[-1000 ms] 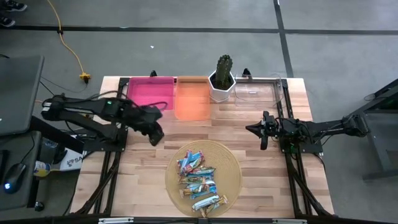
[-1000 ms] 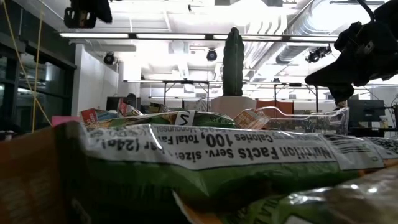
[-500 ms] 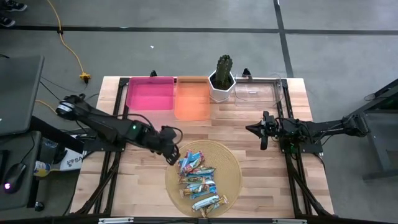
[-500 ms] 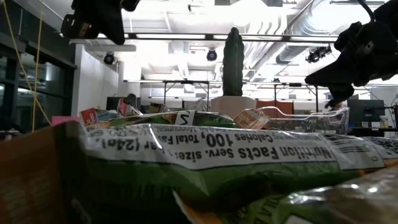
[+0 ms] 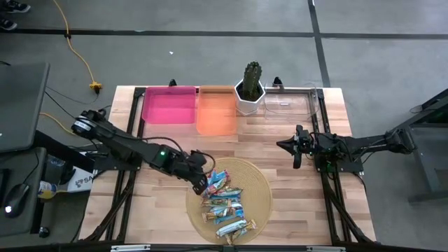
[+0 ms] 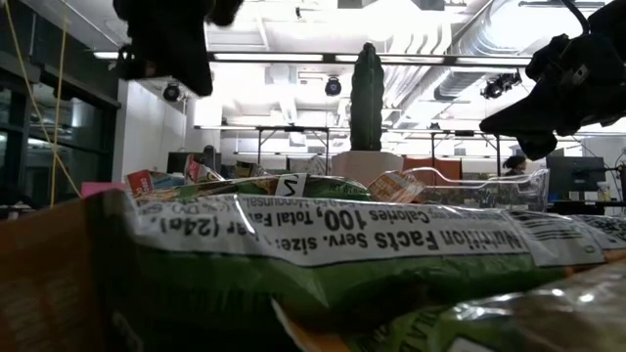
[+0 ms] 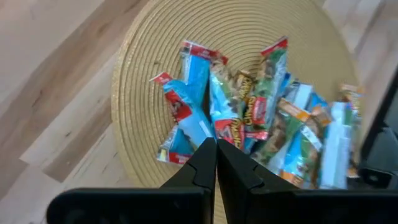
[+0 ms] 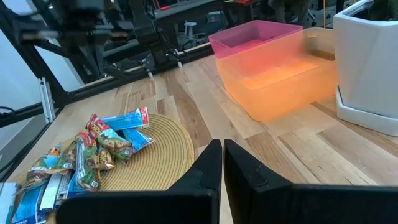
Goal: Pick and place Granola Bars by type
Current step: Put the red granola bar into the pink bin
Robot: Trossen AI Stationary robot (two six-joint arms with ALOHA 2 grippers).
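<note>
Poised at the far-left edge of the woven mat [image 5: 260,187], left gripper [image 5: 201,183] with fingers pressed together and nothing held. Heaped on the mat, granola bars [image 5: 222,201], none yet in the pink bin [image 5: 169,105] or orange bin [image 5: 216,110]. Just ahead of the fingertips, a blue-and-white bar [image 7: 193,121], long axis roughly in line with the approach. Parked well to the right, right gripper [image 5: 296,147], likewise closed and empty, clearly the farther arm.

A green wrapper [image 6: 323,264] close to the low camera reads "Nutrition Facts Serv. size", "100, Total Fat" and "Calories" (all upside down); behind it, a white tag [image 6: 290,186] bears "S".
</note>
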